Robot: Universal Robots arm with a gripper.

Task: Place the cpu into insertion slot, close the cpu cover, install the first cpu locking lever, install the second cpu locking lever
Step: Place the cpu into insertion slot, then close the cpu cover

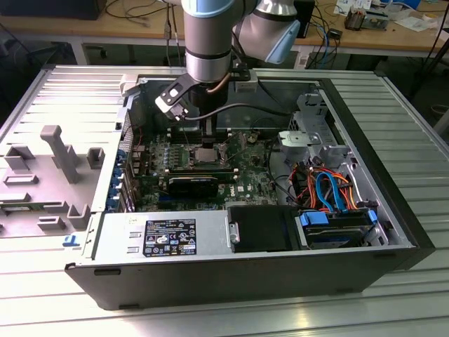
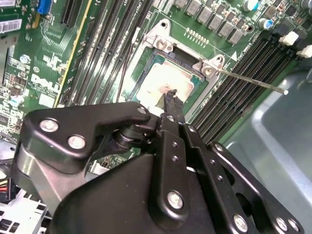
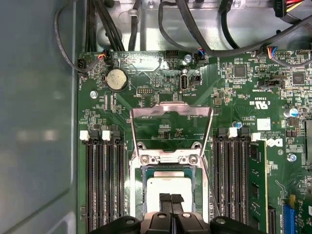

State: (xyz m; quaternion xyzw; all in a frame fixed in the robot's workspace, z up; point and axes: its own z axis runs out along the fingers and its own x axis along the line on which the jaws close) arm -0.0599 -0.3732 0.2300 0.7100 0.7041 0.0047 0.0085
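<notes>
While the cpu (image 3: pixel 165 187) lies flat in the insertion slot (image 3: pixel 136 190), the claw (image 3: pixel 170 199), pinched closed, hovers over it

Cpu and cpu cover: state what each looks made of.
The cpu: top looks like dull pale-grey metal, matte, with soft glare. The cpu cover: thin bright silver sheet metal, likely steel; its edges glint.

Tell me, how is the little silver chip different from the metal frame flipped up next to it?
The cpu is a solid square; the cpu cover is a thin frame with a window showing the motherboard through it. The cpu lies flat in the insertion slot; the cpu cover stands open, off the slot. The tool sits over the cpu, not the cover. Both look silvery metal.
</notes>
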